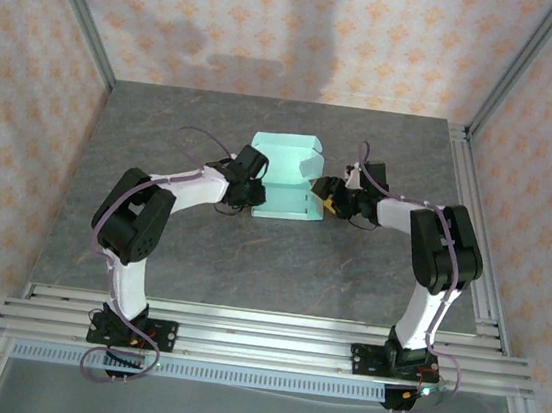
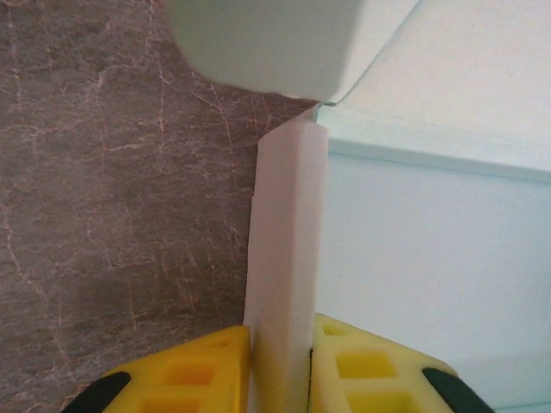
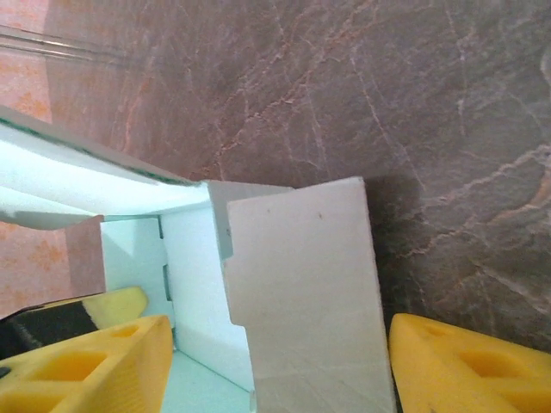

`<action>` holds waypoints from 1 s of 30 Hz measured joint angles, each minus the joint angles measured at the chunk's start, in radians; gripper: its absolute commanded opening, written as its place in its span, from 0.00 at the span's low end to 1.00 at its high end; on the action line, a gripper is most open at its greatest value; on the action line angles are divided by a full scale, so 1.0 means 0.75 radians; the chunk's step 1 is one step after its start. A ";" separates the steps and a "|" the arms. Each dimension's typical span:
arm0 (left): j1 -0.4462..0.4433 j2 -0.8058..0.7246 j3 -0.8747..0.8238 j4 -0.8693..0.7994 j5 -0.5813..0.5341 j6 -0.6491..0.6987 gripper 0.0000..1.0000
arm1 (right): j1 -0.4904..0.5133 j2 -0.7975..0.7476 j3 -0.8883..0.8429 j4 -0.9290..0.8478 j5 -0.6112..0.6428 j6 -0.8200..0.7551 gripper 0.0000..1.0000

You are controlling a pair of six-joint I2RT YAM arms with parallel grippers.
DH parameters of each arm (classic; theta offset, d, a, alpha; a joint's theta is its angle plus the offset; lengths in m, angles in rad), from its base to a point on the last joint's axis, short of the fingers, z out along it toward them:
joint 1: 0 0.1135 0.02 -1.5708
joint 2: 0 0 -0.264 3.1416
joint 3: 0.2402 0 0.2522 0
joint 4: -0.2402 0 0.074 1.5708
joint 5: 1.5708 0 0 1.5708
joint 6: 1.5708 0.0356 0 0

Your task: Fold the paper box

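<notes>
Pads (image 2: 362,370) of the left gripper (image 2: 280,366) are closing around an upright side flap of the pale mint-green die-cut card paper box (image 2: 430,258). The right gripper (image 3: 280,344) has its jaws spread wide, with another raised flap standing between them, unclamped. The paper box sits mid-table on the dark grey stone-patterned table (image 1: 249,264), between both grippers, partly folded.
</notes>
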 measured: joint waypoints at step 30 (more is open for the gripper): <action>-0.001 0.013 0.000 0.033 -0.007 0.043 0.00 | 0.094 -0.211 -0.016 -0.014 0.169 -0.107 0.69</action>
